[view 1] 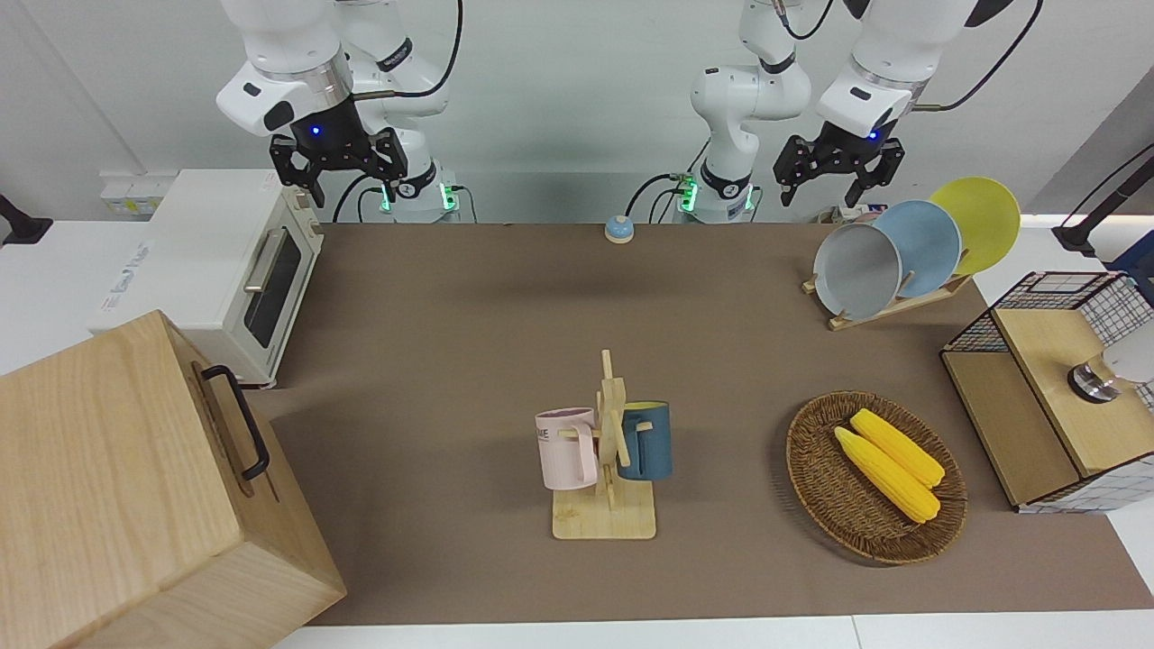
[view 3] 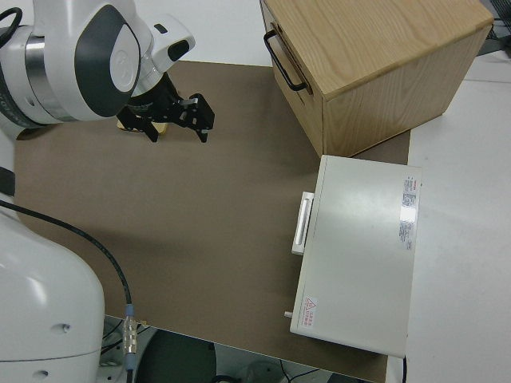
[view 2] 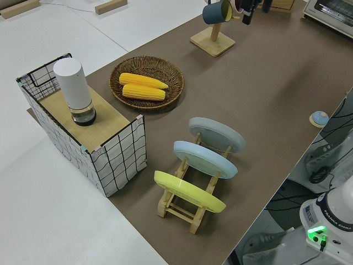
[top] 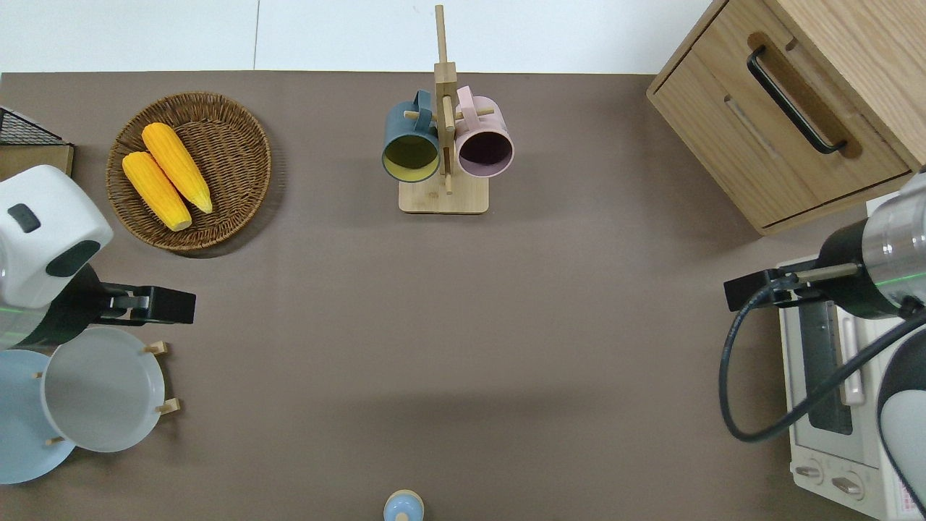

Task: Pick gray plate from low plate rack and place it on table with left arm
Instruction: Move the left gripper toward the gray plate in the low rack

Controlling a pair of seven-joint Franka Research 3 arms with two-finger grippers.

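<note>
Gray plate (view 1: 857,270) stands tilted in the low plate rack (view 1: 888,306), in the slot nearest the table's middle; sky-blue plate (view 1: 923,247) next slot, yellow plate (view 1: 978,222) last, toward the left arm's end. Rack sits on the table (top: 463,325) near the robots' edge, at the left arm's end. Left gripper (view 1: 836,173) hangs in the air, fingers spread open and holding nothing; overhead it sits over the mat just beside the gray plate's rim, between plate and wicker basket (top: 189,170). Basket holds two corn cobs (top: 166,176). Wire-and-wood basket (view 2: 83,138) at the left arm's end carries a white cylinder (view 2: 74,91). Mug stand (top: 443,145) toward the edge farthest from the robots, navy mug (top: 411,145) and pink mug (top: 483,143) hung on it; pink mug bears dark lettering, unreadable. Small blue bell (view 1: 618,229) at the robots' edge. Toaster oven (view 3: 359,255) and wooden drawer cabinet (top: 788,108) at the right arm's end; oven top has a red warning label, text illegible. Right gripper (view 1: 335,167) parked, fingers apart, empty
</note>
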